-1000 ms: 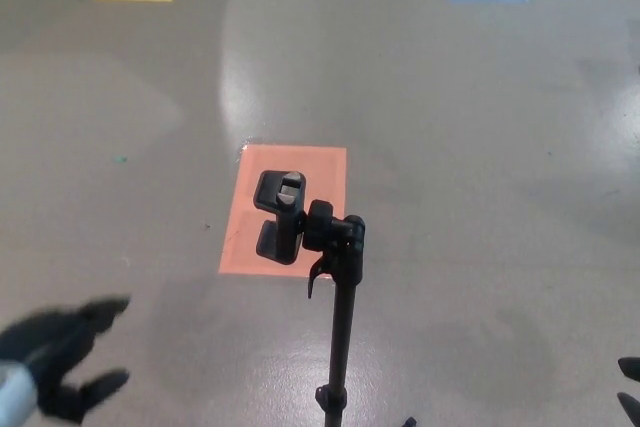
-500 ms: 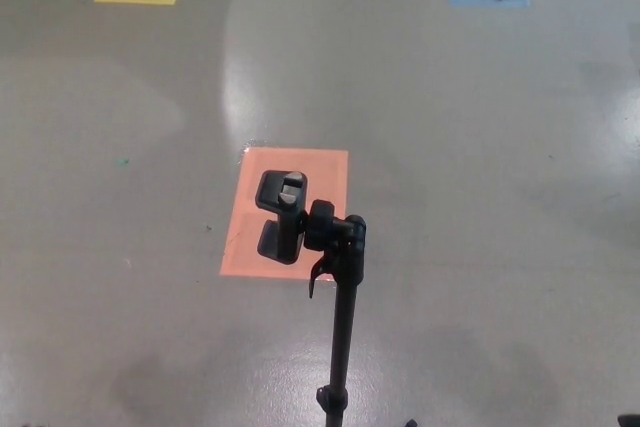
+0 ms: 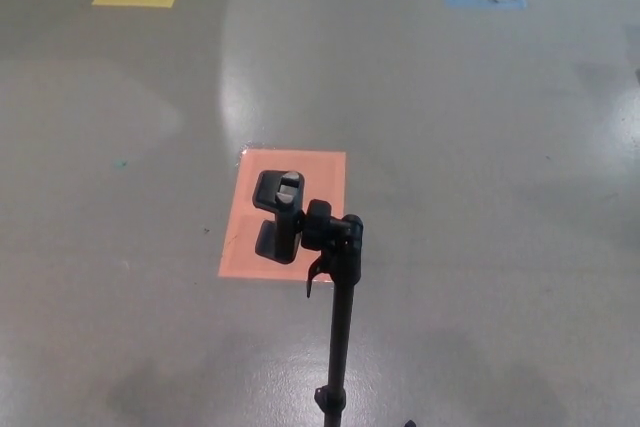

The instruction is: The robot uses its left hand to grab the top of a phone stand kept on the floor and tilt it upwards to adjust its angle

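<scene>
Grey floor bears black upright phone stand.

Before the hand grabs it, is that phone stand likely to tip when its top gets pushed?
Probably somewhat. The phone stand is a thin tall pole with its clamp head offset at the top, so it looks top-heavy. It appears rigid, not floppy. Its base is out of view, so stability is uncertain.

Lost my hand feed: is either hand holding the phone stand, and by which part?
Nothing is held. Neither hand is in view; the phone stand stands untouched, clamp head free.
</scene>
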Available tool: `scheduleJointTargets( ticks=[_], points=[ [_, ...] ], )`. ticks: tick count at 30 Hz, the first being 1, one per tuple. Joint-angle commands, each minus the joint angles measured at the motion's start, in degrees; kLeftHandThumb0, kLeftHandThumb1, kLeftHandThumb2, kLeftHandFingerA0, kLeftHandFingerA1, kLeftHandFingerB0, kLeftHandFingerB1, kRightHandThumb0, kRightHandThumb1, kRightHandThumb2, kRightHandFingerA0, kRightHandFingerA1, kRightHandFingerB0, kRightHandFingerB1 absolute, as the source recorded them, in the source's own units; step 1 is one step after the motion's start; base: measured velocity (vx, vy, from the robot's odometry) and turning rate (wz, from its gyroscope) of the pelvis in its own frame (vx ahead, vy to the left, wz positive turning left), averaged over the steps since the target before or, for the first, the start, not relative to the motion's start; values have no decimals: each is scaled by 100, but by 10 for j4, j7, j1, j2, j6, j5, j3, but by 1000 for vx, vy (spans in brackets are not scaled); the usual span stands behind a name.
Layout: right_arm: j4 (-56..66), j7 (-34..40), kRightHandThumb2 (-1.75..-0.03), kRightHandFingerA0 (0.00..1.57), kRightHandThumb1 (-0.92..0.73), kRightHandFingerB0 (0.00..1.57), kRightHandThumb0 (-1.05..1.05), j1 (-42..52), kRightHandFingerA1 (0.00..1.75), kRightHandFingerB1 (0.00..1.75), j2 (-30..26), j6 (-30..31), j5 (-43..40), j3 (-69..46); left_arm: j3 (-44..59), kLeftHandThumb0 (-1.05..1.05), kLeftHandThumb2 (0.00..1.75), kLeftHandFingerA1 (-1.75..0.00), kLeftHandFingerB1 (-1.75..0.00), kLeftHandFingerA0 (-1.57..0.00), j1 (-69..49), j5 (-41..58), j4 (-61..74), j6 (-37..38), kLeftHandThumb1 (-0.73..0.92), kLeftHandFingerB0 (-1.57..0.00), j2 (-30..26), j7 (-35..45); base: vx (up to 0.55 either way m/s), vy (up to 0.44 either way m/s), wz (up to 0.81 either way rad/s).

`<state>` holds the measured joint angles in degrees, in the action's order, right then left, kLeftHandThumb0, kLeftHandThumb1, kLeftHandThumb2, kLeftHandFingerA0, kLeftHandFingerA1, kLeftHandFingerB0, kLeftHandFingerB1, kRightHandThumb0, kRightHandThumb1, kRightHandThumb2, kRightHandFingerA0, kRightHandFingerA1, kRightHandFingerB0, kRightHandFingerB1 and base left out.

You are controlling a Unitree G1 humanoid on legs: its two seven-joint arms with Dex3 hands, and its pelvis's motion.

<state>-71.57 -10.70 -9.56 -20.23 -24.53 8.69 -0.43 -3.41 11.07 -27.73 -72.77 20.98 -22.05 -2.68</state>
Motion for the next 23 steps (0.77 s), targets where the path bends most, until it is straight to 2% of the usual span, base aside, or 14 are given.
scheduleJointTargets(
  ticks=[1,2,3,4,7,8,14,15,23],
  points=[
    [4,-1,-66,19,-83,22,-82,-9,33,28,-21,20,2,0,25,-73,103,-42,-25,-3,12,65,-1,13,70,0,14,61,0,0,0],
    [4,-2,-65,18,-83,21,-81,-12,32,28,-21,19,1,-1,29,-79,103,-34,-19,-7,16,72,-1,12,74,-6,15,70,0,0,0],
    [4,-3,-65,18,-83,21,-81,-13,32,28,-20,18,-1,-2,29,-79,103,-34,-19,-7,18,72,-1,11,74,-6,14,72,0,0,0],
    [2,-4,-66,19,-81,21,-82,-22,33,28,-17,23,-3,-3,33,-70,105,-36,-25,-2,23,76,0,11,72,-1,13,78,0,0,0],
    [1,-4,-66,19,-81,21,-82,-29,33,28,-15,27,-5,-5,38,-70,105,-38,-25,-2,27,85,0,10,72,-1,13,86,0,0,0],
    [1,-5,-66,19,-80,21,-82,-29,35,28,-15,25,-6,-6,39,-74,103,-44,-25,-9,26,87,0,10,72,0,13,87,0,0,0],
    [2,-11,-66,19,-82,20,-83,-23,35,28,-18,25,-3,-4,44,-73,102,-47,-26,-14,9,102,-3,17,70,0,17,95,0,0,0],
    [2,-10,-66,19,-82,20,-84,-21,35,27,-19,26,-1,-2,43,-72,103,-41,-25,-3,5,102,-3,18,71,-1,18,96,0,0,0],
    [1,-13,-65,18,-82,19,-82,-14,32,28,-21,25,2,3,35,-72,103,-42,-25,-3,-4,106,-3,18,71,0,20,101,0,0,0]
  ],
)
